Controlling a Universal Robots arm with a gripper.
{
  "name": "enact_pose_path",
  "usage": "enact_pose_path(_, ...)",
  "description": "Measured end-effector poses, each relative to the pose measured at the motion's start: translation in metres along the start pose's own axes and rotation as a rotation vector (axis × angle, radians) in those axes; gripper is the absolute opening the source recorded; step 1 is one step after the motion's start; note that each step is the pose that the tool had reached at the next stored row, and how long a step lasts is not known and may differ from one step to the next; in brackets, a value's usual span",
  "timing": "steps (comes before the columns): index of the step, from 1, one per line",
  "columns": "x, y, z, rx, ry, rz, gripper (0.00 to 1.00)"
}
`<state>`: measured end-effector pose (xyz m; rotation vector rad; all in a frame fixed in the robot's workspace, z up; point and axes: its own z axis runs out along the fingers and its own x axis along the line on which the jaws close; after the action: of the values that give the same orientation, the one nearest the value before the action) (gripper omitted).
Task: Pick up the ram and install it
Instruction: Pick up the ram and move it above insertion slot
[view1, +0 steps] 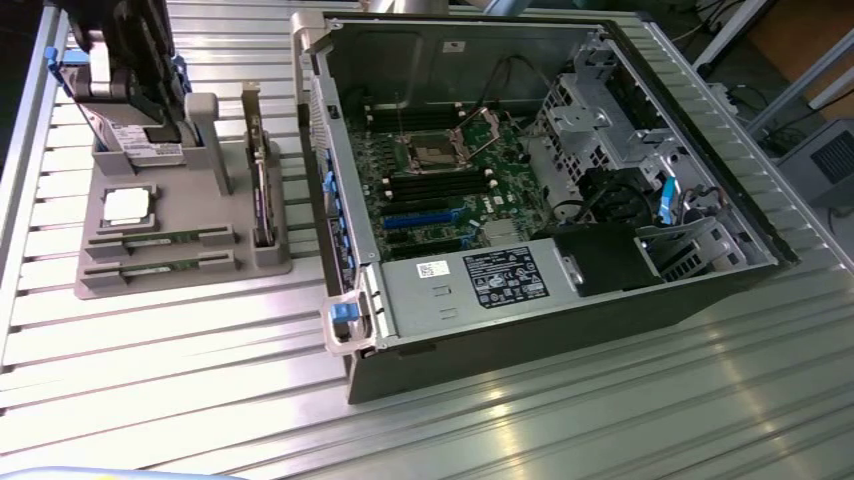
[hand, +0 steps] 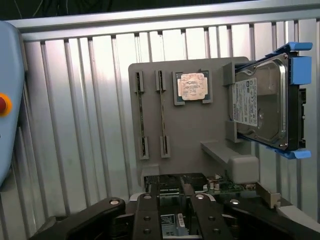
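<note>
Ribbed aluminium worktop (view1: 200, 400) carrying a matte grey parts holder (hand: 200, 130) and an open, dark-walled computer case (view1: 534, 335).
Two thin green ram sticks (hand: 162, 112) lie side by side in narrow slots on the holder, beside a square silver processor (hand: 192, 86) and an upright hard drive (hand: 260, 100) in blue rails. The black hand (hand: 173, 197) hangs over the holder's edge, fingers apart, gripping nothing. Cables and metal legs show past the worktop.

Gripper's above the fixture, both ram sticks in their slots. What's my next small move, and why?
Likely shift the gripper until it centers over one ram stick: the open fingers hold nothing, and both sticks lie untouched in the gray fixture.
</note>
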<state>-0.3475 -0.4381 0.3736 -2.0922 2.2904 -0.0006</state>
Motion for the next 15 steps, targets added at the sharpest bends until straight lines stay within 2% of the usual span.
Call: enact_pose_path(15,0.003,0.0099,0.0117,-0.0001,-0.0001,0.0,0.3)
